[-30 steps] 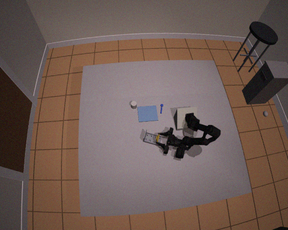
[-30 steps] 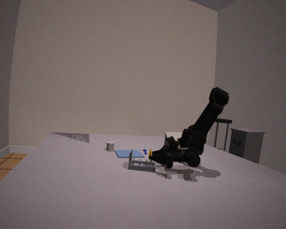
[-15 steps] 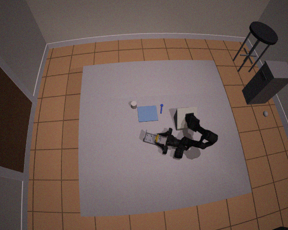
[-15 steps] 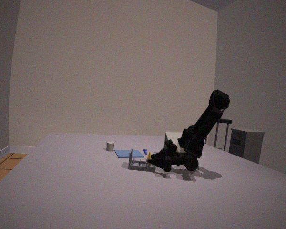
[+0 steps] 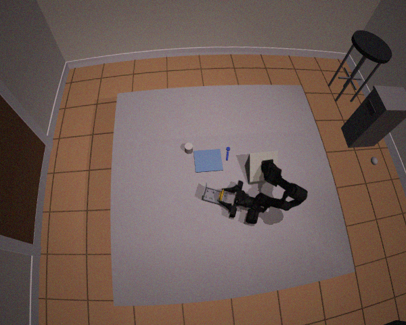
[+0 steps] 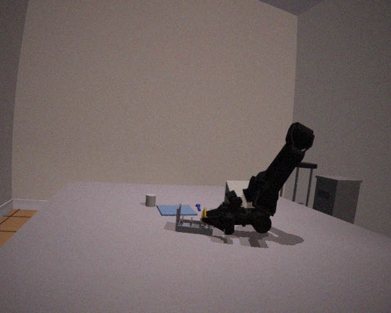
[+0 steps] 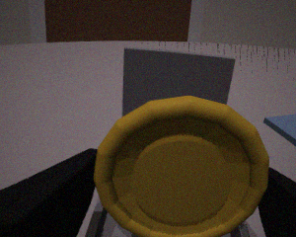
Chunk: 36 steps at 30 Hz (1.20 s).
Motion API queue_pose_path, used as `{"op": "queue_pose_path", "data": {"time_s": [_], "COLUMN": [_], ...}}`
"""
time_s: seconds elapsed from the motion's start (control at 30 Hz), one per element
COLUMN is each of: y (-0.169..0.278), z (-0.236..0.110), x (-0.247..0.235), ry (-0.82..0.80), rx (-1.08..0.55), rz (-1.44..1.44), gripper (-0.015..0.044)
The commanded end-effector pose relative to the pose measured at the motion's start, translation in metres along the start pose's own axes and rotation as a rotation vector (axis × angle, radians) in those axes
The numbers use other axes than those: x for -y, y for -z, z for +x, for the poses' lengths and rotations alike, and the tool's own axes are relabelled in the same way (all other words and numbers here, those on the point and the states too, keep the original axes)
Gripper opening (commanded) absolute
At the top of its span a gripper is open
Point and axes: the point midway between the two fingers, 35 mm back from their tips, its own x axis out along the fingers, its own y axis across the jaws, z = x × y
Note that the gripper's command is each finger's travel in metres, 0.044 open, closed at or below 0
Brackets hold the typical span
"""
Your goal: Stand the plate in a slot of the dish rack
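Note:
A yellow plate [image 7: 183, 170] [image 5: 222, 194] [image 6: 204, 213] stands upright, held by its edges between my gripper's two dark fingers. My gripper [image 5: 225, 196] [image 6: 206, 217] is shut on the plate, low at the near end of the grey dish rack [image 5: 209, 193] [image 6: 189, 225].
A blue mat [image 5: 208, 160] [image 6: 175, 209], a small grey cylinder [image 5: 188, 147] [image 6: 150, 199] and a blue peg [image 5: 227, 152] [image 6: 198, 206] lie beyond the rack. A pale box [image 5: 257, 162] stands by the arm's base. A stool [image 5: 365, 55] and cabinet [image 5: 377, 117] stand far right.

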Motion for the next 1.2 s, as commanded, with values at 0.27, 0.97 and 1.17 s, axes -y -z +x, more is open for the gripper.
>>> {"op": "queue_pose_path", "data": {"time_s": [0.27, 0.97, 1.17], "y": [0.0, -0.096, -0.117], "z": [0.0, -0.001, -0.005], "x": [0.0, -0.012, -0.01], "ry": [0.0, 0.008, -0.003], "rx": [0.0, -0.002, 0.009], "rz": [0.0, -0.01, -0.019], "gripper": [0.04, 0.04, 0.04]}}
